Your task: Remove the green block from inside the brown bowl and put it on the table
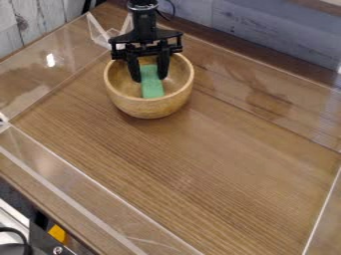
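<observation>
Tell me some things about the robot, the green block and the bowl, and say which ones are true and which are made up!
1. The green block is inside the brown bowl. True.
2. The gripper reaches down into the bowl. True.
3. The green block lies on the table. False: it is in the bowl.
4. The bowl is tipped on its side. False: it stands upright.
5. The gripper's fingers stand on either side of the block. True.

grey plank wall [266, 25], clear plastic walls [54, 55]
</observation>
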`<move>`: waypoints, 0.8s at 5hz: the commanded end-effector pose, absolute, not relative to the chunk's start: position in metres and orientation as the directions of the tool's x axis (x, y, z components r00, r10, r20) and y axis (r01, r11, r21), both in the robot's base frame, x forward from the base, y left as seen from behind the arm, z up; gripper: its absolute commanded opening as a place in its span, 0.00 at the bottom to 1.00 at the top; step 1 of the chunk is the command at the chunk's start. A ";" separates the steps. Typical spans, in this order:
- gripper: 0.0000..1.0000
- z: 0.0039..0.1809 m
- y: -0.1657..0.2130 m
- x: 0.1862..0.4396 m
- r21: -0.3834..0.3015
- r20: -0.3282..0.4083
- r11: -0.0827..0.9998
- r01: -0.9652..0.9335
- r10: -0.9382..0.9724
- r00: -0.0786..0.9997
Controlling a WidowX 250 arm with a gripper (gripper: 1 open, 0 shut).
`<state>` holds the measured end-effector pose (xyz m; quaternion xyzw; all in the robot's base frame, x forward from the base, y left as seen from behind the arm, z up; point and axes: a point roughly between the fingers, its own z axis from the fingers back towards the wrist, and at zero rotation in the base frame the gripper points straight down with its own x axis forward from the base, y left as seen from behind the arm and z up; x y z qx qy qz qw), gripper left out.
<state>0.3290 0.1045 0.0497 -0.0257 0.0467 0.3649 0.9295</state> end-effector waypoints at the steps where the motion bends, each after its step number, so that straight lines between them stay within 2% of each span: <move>1: 0.00 0.084 0.103 0.337 -0.055 -0.019 0.740 -0.671 0.671 0.741; 4: 0.00 0.090 0.100 0.337 -0.064 -0.022 0.748 -0.661 0.661 0.750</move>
